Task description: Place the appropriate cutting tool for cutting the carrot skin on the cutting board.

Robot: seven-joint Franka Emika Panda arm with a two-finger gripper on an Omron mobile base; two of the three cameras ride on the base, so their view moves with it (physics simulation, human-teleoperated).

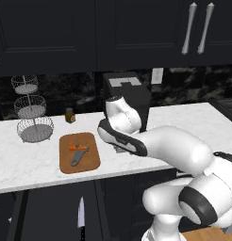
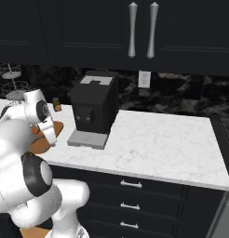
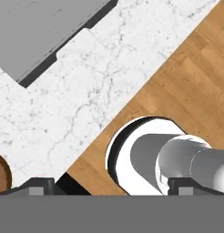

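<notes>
Peeler: one grey peeler (image 1: 78,156) lies flat on the cutting board (image 1: 92,161), forked head up by the carrot (image 1: 72,148), handle trailing toward the near edge, and nothing is holding it.
Carrot: one, small and orange, on the same board, just beside the peeler's head.
Board: one brown wooden board on the white counter (image 1: 23,160), left of the coffee machine (image 1: 128,96).
Fingers: spread wide and empty, the gripper (image 3: 111,187) looking down past the counter edge, its dark tips (image 3: 37,185) showing low in the hand view.
Handling: I'd judge the peeler light, stiff and a bit slick, being metal; the short rounded handle is the place to pinch, not the fork.
Knife: one black-handled knife (image 1: 81,220) down below the counter front, well apart from the board.
Others: one small jar (image 1: 69,115), one three-tier wire basket (image 1: 35,128).
Progress: looks done to me.
</notes>
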